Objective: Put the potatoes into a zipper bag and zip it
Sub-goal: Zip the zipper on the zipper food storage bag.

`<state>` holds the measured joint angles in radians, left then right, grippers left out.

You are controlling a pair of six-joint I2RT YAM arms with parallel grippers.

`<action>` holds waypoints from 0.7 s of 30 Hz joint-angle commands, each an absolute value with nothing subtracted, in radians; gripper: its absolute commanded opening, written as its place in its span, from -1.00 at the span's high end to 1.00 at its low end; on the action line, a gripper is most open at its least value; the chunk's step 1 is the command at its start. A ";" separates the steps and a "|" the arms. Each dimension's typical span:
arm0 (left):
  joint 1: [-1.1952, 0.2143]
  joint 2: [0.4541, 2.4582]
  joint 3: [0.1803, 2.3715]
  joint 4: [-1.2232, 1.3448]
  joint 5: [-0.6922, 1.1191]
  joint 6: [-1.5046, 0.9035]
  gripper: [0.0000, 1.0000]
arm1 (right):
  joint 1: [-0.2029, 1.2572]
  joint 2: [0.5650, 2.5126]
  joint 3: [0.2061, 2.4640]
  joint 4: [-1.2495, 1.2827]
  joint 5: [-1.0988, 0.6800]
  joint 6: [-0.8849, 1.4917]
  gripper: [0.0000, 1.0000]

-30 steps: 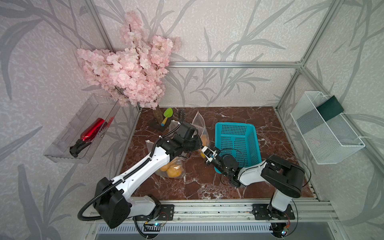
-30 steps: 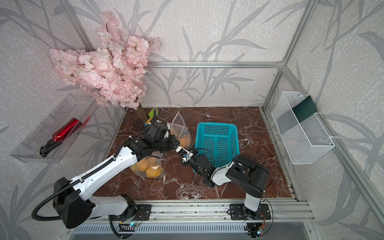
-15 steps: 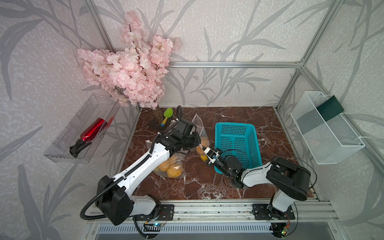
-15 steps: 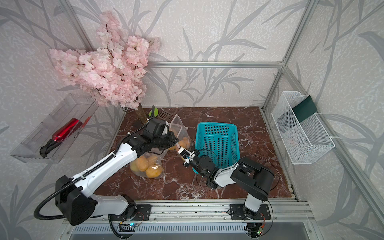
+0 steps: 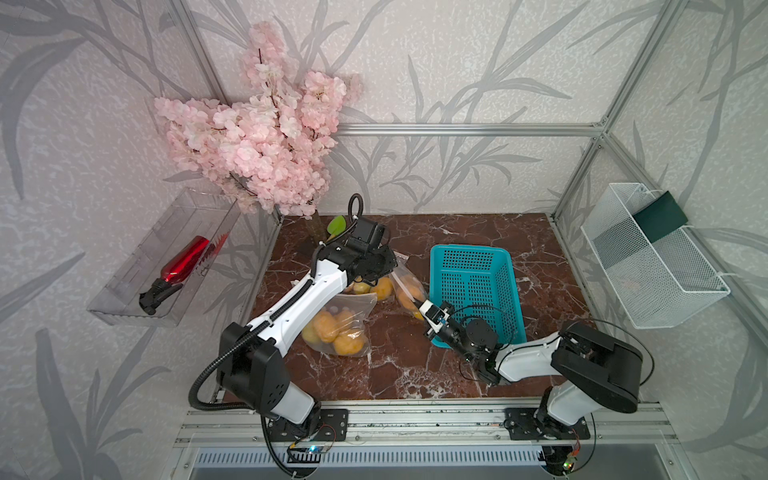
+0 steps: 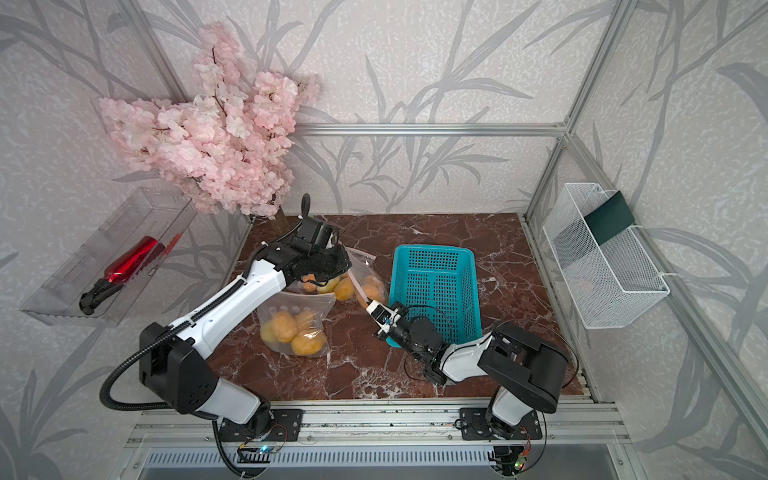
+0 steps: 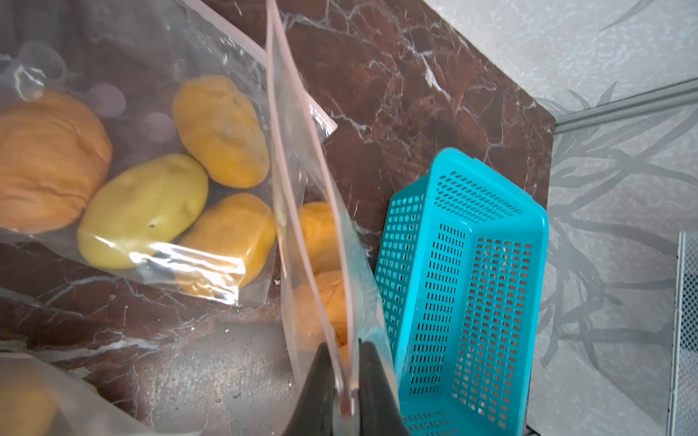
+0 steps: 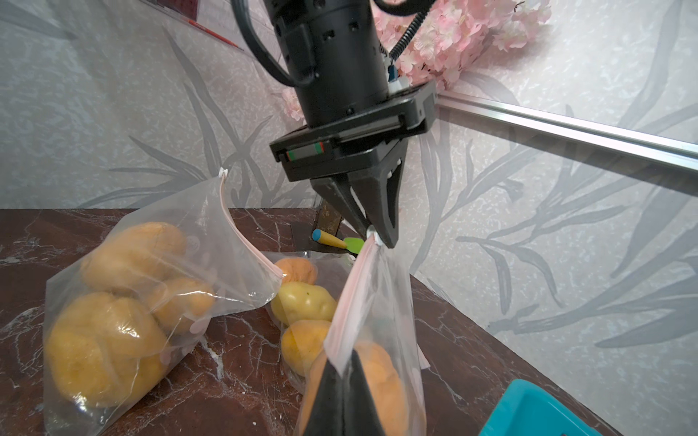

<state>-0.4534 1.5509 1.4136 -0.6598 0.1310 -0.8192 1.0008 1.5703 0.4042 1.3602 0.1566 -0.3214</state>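
A clear zipper bag (image 8: 381,294) hangs stretched between my two grippers, with orange potatoes (image 8: 381,381) inside it. My left gripper (image 8: 372,236) is shut on the white slider end of its pink zip strip (image 7: 302,211); the left wrist view shows the jaws (image 7: 345,377) pinched on that strip. My right gripper (image 8: 342,372) is shut on the strip's other end, next to the teal basket in both top views (image 5: 424,309) (image 6: 370,307). More potatoes (image 8: 302,302) lie in a bag behind it.
Another clear bag of potatoes (image 5: 336,332) lies at the front left of the marble table (image 5: 415,374). The teal basket (image 5: 473,286) stands at the right. A green spatula (image 5: 336,226) and a pink blossom branch (image 5: 257,141) are at the back left. A white wire basket (image 5: 648,257) hangs on the right wall.
My left gripper has drawn back toward the rear wall along the zip strip. My right gripper has shifted slightly forward and right, and the strip now runs taut between them.
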 commanded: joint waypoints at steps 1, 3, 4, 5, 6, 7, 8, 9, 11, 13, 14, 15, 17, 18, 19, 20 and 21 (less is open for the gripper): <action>-0.398 1.601 1.509 -0.648 -0.031 -0.781 1.00 | 1.015 1.518 0.372 1.405 0.140 -0.308 1.00; -0.385 1.636 1.555 -0.661 -0.052 -0.781 1.00 | 1.016 1.507 0.366 1.405 0.150 -0.311 1.00; -0.380 1.650 1.574 -0.660 -0.060 -0.781 1.00 | 1.016 1.502 0.364 1.405 0.155 -0.312 1.00; -0.373 1.667 1.593 -0.657 -0.071 -0.782 1.00 | 1.016 1.497 0.361 1.405 0.158 -0.311 1.00; -0.364 1.684 1.613 -0.659 -0.080 -0.784 1.00 | 1.016 1.493 0.358 1.404 0.160 -0.310 1.00; -0.359 1.701 1.630 -0.658 -0.089 -0.787 1.00 | 1.016 1.489 0.354 1.404 0.159 -0.307 1.00; -0.351 1.718 1.649 -0.658 -0.100 -0.790 1.00 | 1.015 1.485 0.350 1.404 0.157 -0.303 1.00; -0.343 1.734 1.670 -0.665 -0.114 -0.799 1.00 | 1.016 1.483 0.347 1.405 0.157 -0.299 1.00; -0.328 1.764 1.705 -0.660 -0.120 -0.808 1.00 | 1.015 1.482 0.344 1.404 0.158 -0.294 1.00; -0.316 1.794 1.746 -0.660 -0.118 -0.811 1.00 | 1.015 1.483 0.346 1.401 0.160 -0.289 1.00; -0.310 1.811 1.767 -0.667 -0.115 -0.814 1.00 | 1.016 1.486 0.347 1.398 0.160 -0.287 1.00; -0.303 1.828 1.792 -0.674 -0.112 -0.817 1.00 | 1.016 1.489 0.348 1.396 0.161 -0.284 1.00; -0.291 1.859 1.832 -0.691 -0.112 -0.824 1.00 | 1.015 1.497 0.351 1.397 0.160 -0.276 1.00; -0.284 1.873 1.849 -0.699 -0.115 -0.831 1.00 | 1.010 1.502 0.353 1.401 0.164 -0.263 1.00; -0.279 1.883 1.861 -0.702 -0.118 -0.837 1.00 | 1.002 1.506 0.355 1.404 0.164 -0.251 1.00; -0.273 1.890 1.872 -0.706 -0.123 -0.843 1.00 | 0.988 1.506 0.363 1.395 0.150 -0.235 1.00; -0.266 1.895 1.880 -0.709 -0.124 -0.852 1.00 | 0.971 1.504 0.376 1.371 0.128 -0.216 1.00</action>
